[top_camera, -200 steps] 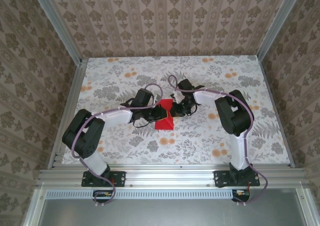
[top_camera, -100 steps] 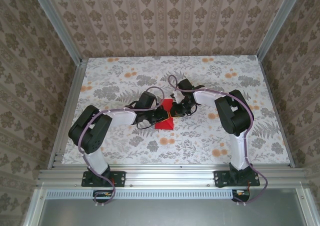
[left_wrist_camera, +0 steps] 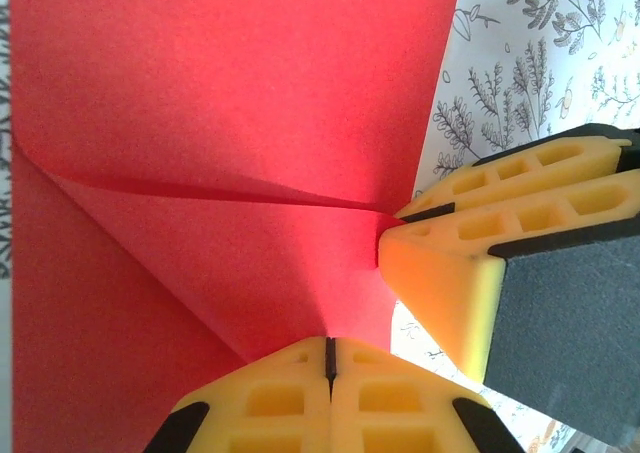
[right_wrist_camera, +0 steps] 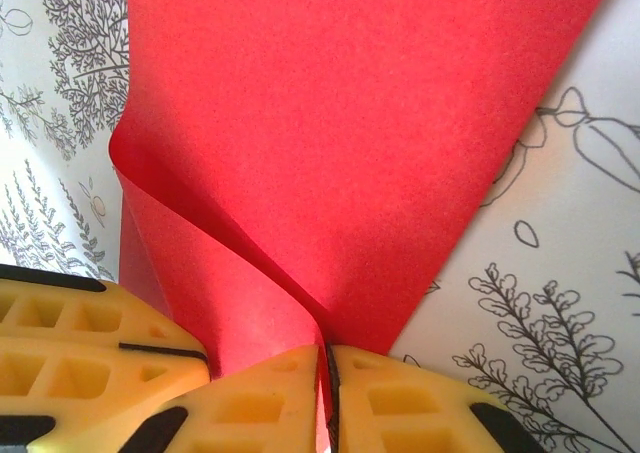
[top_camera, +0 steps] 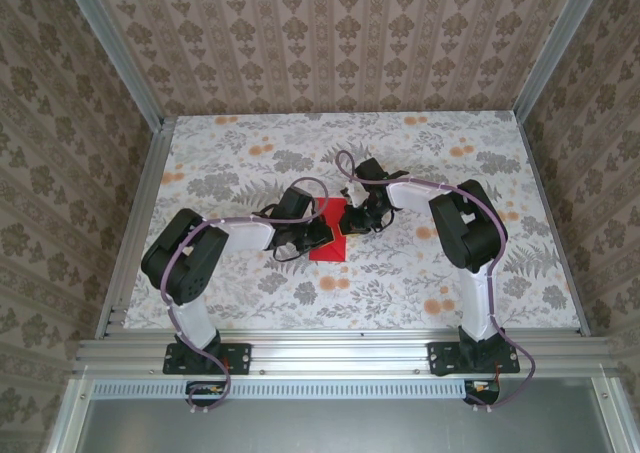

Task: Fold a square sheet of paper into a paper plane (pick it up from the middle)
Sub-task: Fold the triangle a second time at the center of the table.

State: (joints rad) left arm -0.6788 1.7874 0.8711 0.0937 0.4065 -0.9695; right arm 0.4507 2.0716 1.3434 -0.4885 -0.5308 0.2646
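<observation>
Square red paper sheet [top_camera: 328, 243]: we see edges lifted, creased.
Left gripper [left_wrist_camera: 328, 358]: clenched on it.
Right gripper [right_wrist_camera: 328, 373]: pinching its crease.
Floral tabletop [top_camera: 450, 283]: broad around it.

One red sheet [top_camera: 328, 247], one table [top_camera: 420, 143]. Two arms: left arm [top_camera: 240, 235], right arm [top_camera: 420, 193]. Two hands: left hand [left_wrist_camera: 328, 355], right hand [right_wrist_camera: 328, 361].

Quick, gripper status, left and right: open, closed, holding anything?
Left gripper: jaws closed, pinching the folded red paper.
Right gripper: jaws closed on the same red paper, which runs down between them.
</observation>
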